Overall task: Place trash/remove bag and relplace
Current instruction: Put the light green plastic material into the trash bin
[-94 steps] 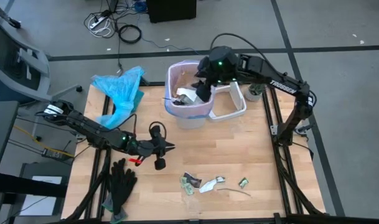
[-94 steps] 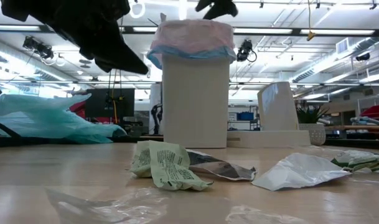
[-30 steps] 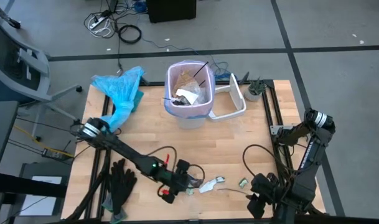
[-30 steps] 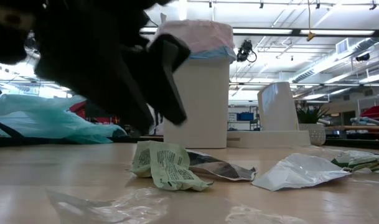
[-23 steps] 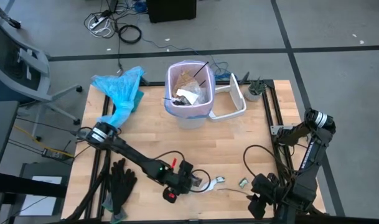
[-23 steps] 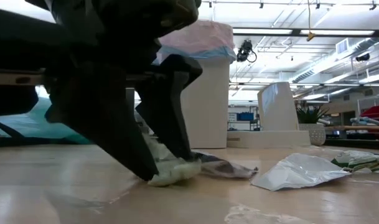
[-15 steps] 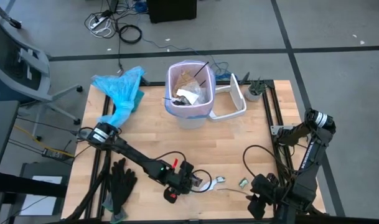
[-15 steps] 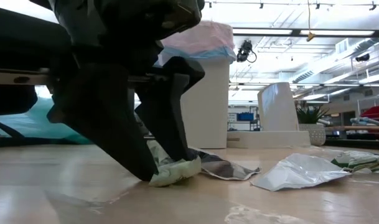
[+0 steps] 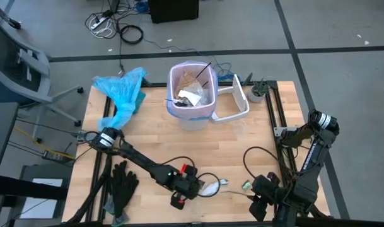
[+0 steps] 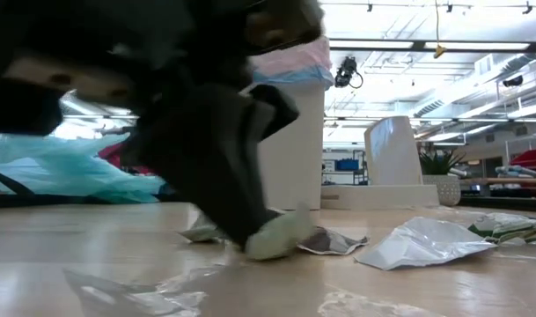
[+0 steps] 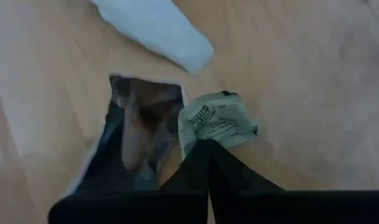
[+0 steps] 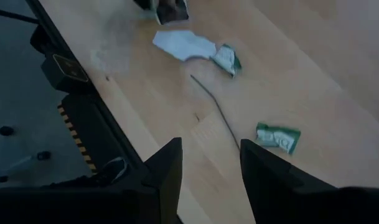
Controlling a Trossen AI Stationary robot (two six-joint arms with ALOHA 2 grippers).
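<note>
Wooden table (image 9: 147, 142) carries everything; most of it is bare, so the scraps left are easy to reach. White bin (image 9: 192, 94) sits at the far edge, centre. The bag (image 9: 176, 108), pale pink liner, is in it and folded over the rim, so it stays open as a drop target. Trash already inside: brown paper, a white scrap, black utensils sticking up. Bin lid (image 9: 237, 101) lies just right of the bin, off so the mouth stays open. Light-blue plastic bag (image 9: 122, 91) lies at the far left corner, black gloves (image 9: 122, 183) at the near left edge. Neither is mine to move.

My left gripper (image 9: 190, 187) is down at the near centre of the table, low on the wood because the scraps lie flat. Fingers are together, pinching the edge of the green printed wrapper (image 11: 215, 119). In the low view the wrapper (image 10: 281, 236) hangs off the fingertips, and it looks partly lifted, though the arm blocks much of that view. Torn dark foil packet (image 11: 136, 134) lies just beside it, untouched. White scrap (image 9: 212, 186) sits right of the gripper.

My right gripper (image 12: 211, 165) is parked off the near right corner, fingers apart, empty, out of the left arm's way. Ahead of it lie a thin black utensil (image 12: 217, 115) and another small green wrapper (image 12: 277, 137).

Judgement: clearing trash is partway done; liner swap not started.
</note>
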